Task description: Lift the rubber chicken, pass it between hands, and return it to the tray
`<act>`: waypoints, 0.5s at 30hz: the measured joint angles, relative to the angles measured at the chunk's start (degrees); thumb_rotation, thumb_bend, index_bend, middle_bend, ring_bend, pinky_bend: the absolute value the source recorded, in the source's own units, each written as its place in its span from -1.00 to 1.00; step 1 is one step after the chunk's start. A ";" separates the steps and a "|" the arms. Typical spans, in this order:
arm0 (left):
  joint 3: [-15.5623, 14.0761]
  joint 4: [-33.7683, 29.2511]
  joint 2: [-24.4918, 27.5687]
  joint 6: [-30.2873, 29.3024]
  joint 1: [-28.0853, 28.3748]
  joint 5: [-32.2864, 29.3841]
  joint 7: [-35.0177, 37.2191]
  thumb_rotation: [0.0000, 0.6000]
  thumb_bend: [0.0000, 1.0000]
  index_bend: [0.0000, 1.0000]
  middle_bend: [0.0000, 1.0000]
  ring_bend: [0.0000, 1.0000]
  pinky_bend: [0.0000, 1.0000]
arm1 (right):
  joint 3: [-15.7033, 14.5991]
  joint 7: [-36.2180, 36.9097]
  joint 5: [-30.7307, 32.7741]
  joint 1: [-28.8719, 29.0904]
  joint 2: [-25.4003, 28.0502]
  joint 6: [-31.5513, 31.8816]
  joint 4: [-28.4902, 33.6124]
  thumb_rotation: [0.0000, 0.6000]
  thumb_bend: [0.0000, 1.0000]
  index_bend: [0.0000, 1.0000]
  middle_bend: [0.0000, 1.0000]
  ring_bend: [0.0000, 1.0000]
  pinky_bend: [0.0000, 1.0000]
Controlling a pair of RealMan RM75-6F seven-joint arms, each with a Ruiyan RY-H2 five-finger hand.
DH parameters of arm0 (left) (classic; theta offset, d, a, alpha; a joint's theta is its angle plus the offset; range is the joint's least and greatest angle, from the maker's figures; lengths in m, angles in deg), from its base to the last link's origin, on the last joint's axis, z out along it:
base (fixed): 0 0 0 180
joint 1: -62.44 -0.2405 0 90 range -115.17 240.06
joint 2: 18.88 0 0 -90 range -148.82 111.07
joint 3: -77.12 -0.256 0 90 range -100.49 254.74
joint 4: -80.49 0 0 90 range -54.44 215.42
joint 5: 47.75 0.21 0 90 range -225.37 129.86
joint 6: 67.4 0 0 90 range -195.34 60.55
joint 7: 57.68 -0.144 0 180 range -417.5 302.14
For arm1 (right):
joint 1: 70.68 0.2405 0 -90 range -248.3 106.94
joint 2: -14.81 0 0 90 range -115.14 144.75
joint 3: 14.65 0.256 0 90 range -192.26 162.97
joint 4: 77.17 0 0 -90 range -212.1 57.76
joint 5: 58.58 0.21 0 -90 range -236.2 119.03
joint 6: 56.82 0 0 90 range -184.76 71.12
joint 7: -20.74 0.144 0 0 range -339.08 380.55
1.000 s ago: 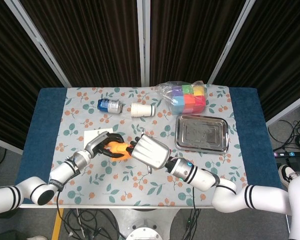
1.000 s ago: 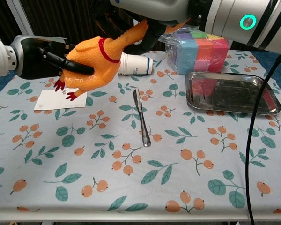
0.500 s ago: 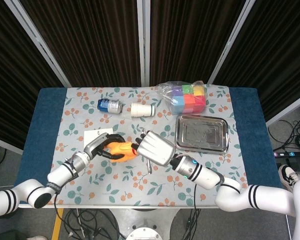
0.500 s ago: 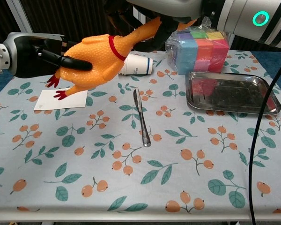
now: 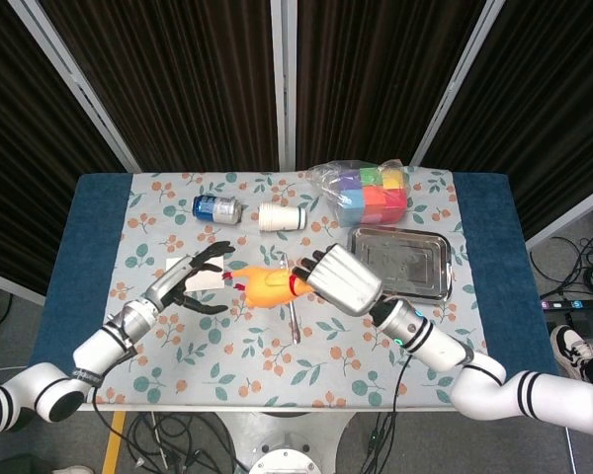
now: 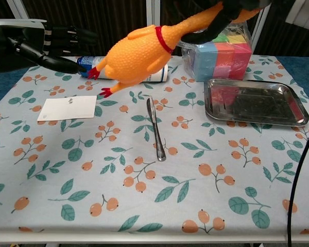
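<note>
The tray [image 5: 398,263] is sitting bare at right; the right hand [image 5: 341,280] is holding the chicken [image 5: 265,286] above the knife [image 6: 154,128], while the left hand [image 5: 191,279] is hanging spread wide.

the tray [image 5: 398,264] sits toward the counter's [image 5: 99,237] right edge, the bag of blocks [image 5: 369,190] behind it. the can [image 5: 216,208] and cup [image 5: 282,217] lie near the back edge. the card [image 6: 67,108] lies left of the knife [image 6: 155,128], mid-counter.
</note>
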 measured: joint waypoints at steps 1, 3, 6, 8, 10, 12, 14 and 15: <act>-0.02 -0.01 0.06 -0.30 -0.17 -0.06 -0.66 1.00 -0.67 -0.63 -0.79 -0.82 -0.60 | -0.22 1.54 0.11 -0.86 0.66 0.75 0.03 1.00 0.32 0.76 0.44 0.41 0.79; -0.10 0.00 0.17 -0.93 -0.56 -0.22 -2.47 1.00 -0.67 -0.63 -0.79 -0.82 -0.60 | -0.53 4.13 0.54 -2.19 1.60 1.79 0.01 1.00 0.32 0.76 0.44 0.41 0.79; -0.27 0.12 0.22 -1.99 -1.16 -0.54 -5.66 1.00 -0.67 -0.63 -0.79 -0.82 -0.60 | -0.96 9.34 2.00 -4.42 2.97 3.03 -0.40 1.00 0.32 0.76 0.44 0.41 0.79; -0.37 0.21 0.11 -2.90 -1.66 -0.92 -8.24 1.00 -0.68 -0.63 -0.79 -0.82 -0.60 | -1.28 13.81 3.45 -6.00 3.73 3.50 -1.18 1.00 0.32 0.76 0.44 0.41 0.79; -0.45 0.26 -0.04 -3.71 -2.12 -1.33 -10.51 1.00 -0.68 -0.63 -0.79 -0.82 -0.60 | -1.67 18.94 4.95 -7.50 4.27 3.58 -2.34 1.00 0.32 0.76 0.44 0.41 0.79; -0.55 0.31 -0.24 -4.55 -2.63 -1.81 -13.09 1.00 -0.68 -0.63 -0.79 -0.82 -0.60 | -2.07 23.86 6.12 -8.69 4.58 3.33 -3.62 1.00 0.32 0.76 0.44 0.41 0.79; -0.63 0.37 -0.50 -5.41 -3.16 -2.33 -15.54 1.00 -0.68 -0.63 -0.79 -0.82 -0.60 | -2.59 30.05 7.33 -10.04 4.71 2.80 -5.68 1.00 0.32 0.76 0.44 0.41 0.79; -0.67 0.37 -0.64 -5.78 -3.41 -2.60 -16.51 1.00 -0.68 -0.63 -0.79 -0.82 -0.60 | -2.83 32.78 7.76 -10.61 4.68 2.52 -6.79 1.00 0.32 0.76 0.44 0.41 0.79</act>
